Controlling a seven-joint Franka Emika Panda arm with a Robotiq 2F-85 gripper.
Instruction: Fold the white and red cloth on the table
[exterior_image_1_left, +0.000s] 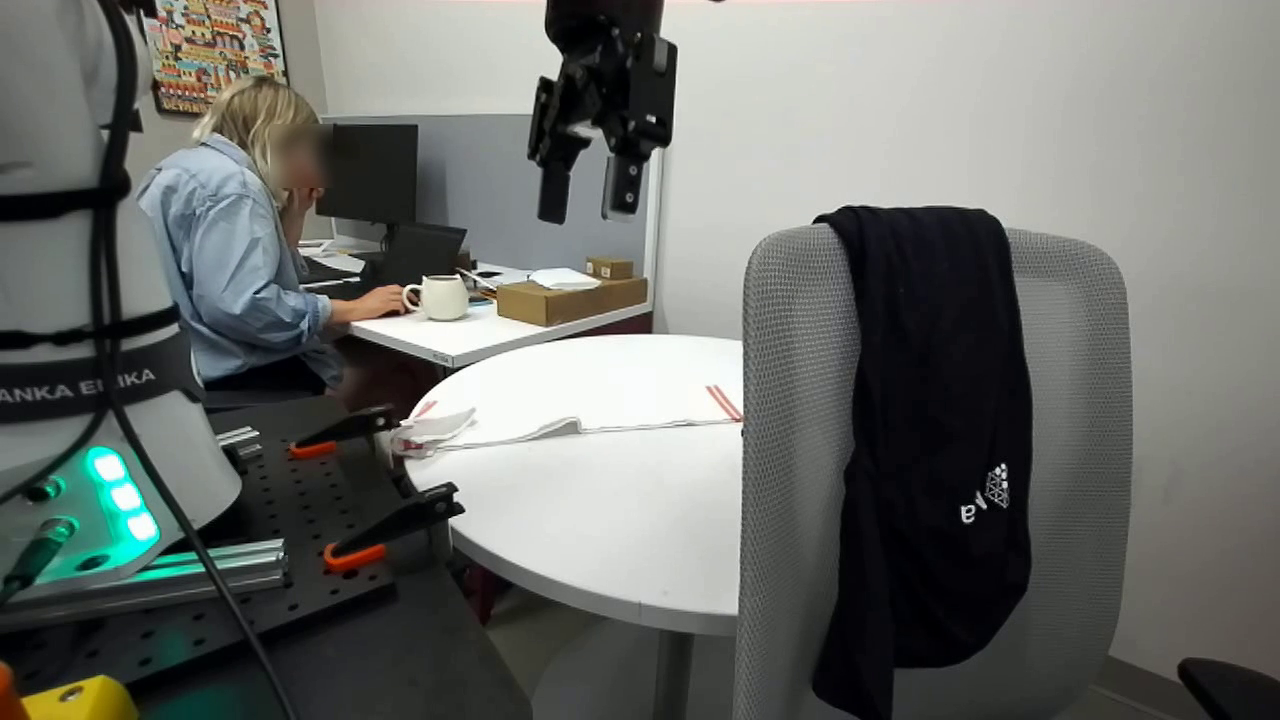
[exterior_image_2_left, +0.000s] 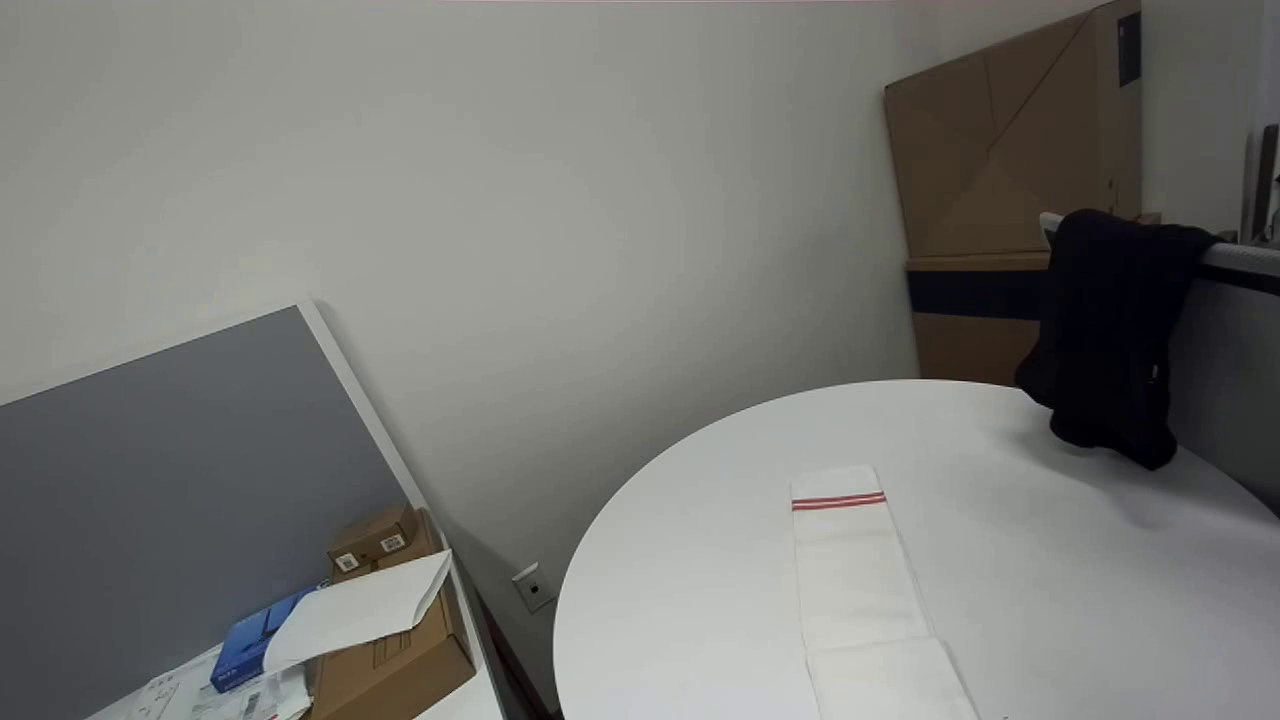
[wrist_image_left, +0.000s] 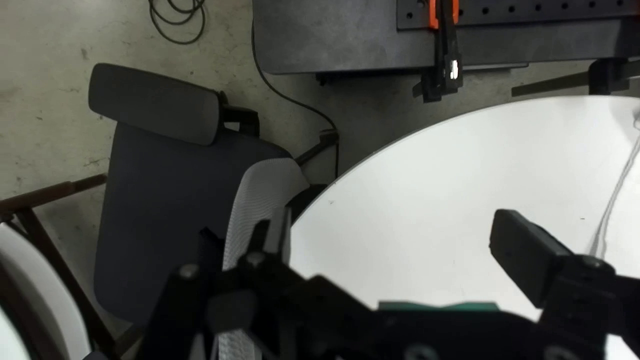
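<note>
Claw (exterior_image_1_left: 588, 198): fingers held apart, raised above the worktop (exterior_image_1_left: 590, 520).
Red-striped white towel (exterior_image_2_left: 862, 585): laid as a long strip; bunched end set at the worktop edge facing the black bench (exterior_image_1_left: 400, 650).

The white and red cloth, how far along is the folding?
Partly done, it seems: the cloth lies in a long narrow strip on the table. Nothing is held: the hand hangs open, clear of the cloth. Left, probably: straightening the crumpled end and folding the cloth shorter.
</note>
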